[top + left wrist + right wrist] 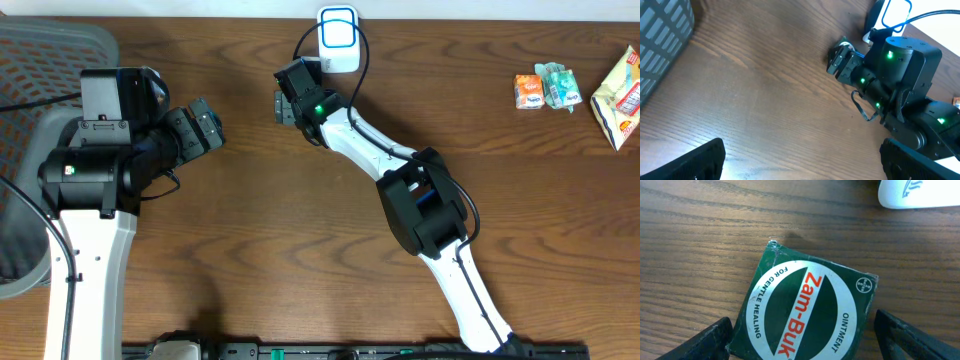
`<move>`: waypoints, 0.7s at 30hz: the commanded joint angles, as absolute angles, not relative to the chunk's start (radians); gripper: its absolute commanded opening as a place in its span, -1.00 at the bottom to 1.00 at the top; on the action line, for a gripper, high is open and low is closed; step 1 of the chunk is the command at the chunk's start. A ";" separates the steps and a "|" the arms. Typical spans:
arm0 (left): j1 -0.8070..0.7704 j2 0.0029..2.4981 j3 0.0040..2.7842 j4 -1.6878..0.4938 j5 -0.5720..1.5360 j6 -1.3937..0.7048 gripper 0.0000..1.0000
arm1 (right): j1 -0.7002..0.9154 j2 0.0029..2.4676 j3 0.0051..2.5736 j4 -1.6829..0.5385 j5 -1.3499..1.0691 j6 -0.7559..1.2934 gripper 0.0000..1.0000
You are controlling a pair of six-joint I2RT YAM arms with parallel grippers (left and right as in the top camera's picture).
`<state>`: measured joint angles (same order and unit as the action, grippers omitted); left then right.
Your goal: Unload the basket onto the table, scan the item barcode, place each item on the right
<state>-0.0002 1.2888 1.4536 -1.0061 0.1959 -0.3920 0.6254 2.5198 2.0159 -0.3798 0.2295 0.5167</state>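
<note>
1. The left fingers [695,162] are spread wide; nothing is held.
2. The right fingers [710,342] are parted, one on either side of the ointment box [807,312].
3. The ointment box is laid flat on the surface [690,230], near the white scanner [920,195].

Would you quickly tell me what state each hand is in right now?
Left hand: open, holding nothing.
Right hand: open, its fingers either side of the flat green Zam-Buk ointment box; contact cannot be told.
</note>
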 commanded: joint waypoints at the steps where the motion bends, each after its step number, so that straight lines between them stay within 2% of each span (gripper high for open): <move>1: 0.004 1.289 1.457 -1.007 0.189 -0.385 0.96 | 0.621 2.539 2.016 -0.357 0.242 0.609 0.66; 10: 0.004 1.289 1.457 -1.007 0.189 -0.385 0.96 | 0.622 2.586 2.016 -0.368 0.305 0.625 0.57; 14: 0.004 1.289 1.457 -1.007 0.189 -0.385 0.95 | 0.624 2.566 2.016 -0.405 0.297 0.555 0.45; 17: 0.004 1.289 1.457 -1.007 0.189 -0.385 0.96 | 0.624 2.521 2.016 -0.483 0.298 0.498 0.23; 21: 0.004 1.289 1.457 -1.007 0.189 -0.385 0.96 | 0.624 2.453 2.016 -0.578 0.297 0.394 0.19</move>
<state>-0.0002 1.2888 1.4536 -1.0058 0.1959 -0.3920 0.6258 2.5050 2.0258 -0.5407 0.3077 0.4850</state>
